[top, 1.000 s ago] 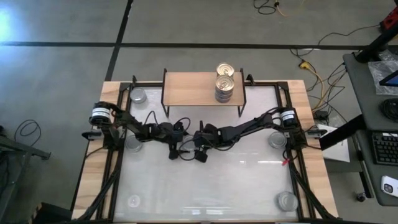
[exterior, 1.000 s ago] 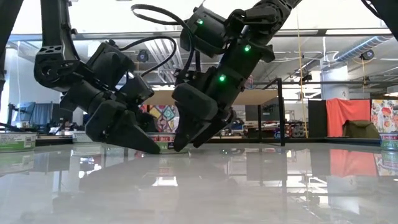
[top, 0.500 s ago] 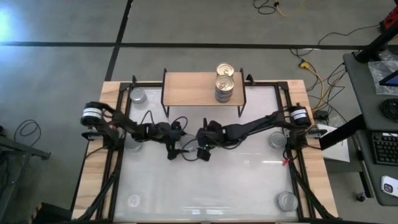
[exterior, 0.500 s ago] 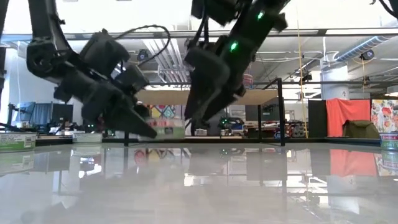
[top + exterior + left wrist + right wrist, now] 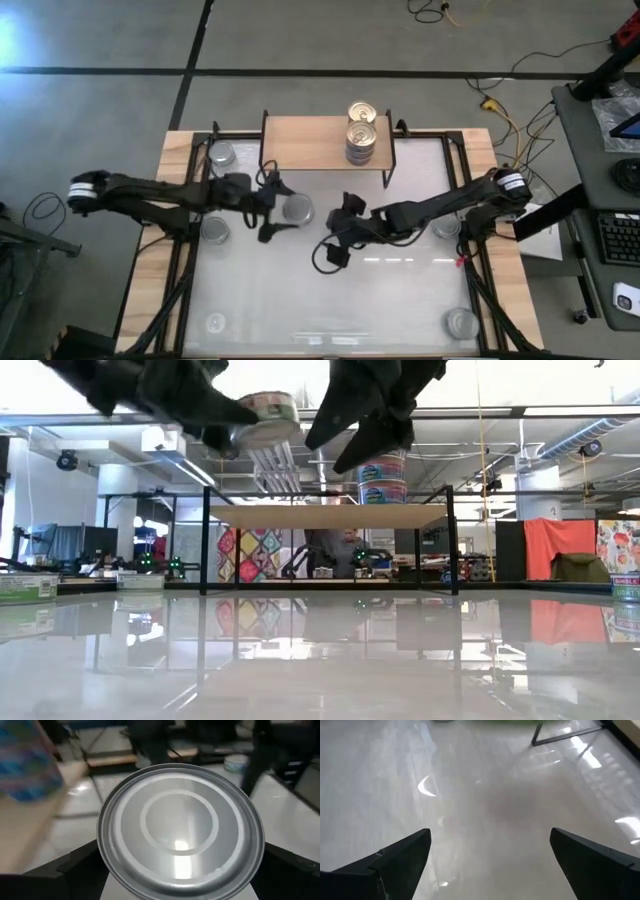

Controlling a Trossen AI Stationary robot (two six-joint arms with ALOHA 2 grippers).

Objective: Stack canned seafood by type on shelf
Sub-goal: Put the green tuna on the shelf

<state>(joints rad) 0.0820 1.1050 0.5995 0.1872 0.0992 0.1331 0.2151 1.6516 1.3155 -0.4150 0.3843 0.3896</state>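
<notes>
My left gripper [image 5: 281, 208] is raised over the table's middle, just in front of the shelf [image 5: 310, 142], and is shut on a silver-topped tin [image 5: 298, 210]. In the low view that tin [image 5: 266, 407] hangs high, above the level of the shelf top [image 5: 325, 515]. My right gripper [image 5: 345, 228] hovers open beside it to the right and touches nothing; its wrist view shows only bare table between the fingers [image 5: 400, 856]. On the right part of the shelf stand stacked gold-topped tins [image 5: 361, 136], with a further gold tin [image 5: 362, 110] behind them. My left gripper pinches the silver-topped tin by its side wall [image 5: 107, 865], one finger [image 5: 75, 870] on each opposite side. The fingers come from the table's left, slanting down. The tin is lifted clear of the table, its flat top [image 5: 180, 827] facing up, slightly tilted.
Loose silver tins stand on the table at the far left corner [image 5: 222, 154], the left side [image 5: 214, 229], the right side [image 5: 445, 225], the near right [image 5: 461, 322] and the near left [image 5: 214, 322]. The left half of the shelf top is bare.
Both grippers have risen from the table's middle. My left gripper has lifted the silver-topped tin clear of the table and carried it up and toward the far edge. My right gripper has drawn away from the tin, up and toward the right.
</notes>
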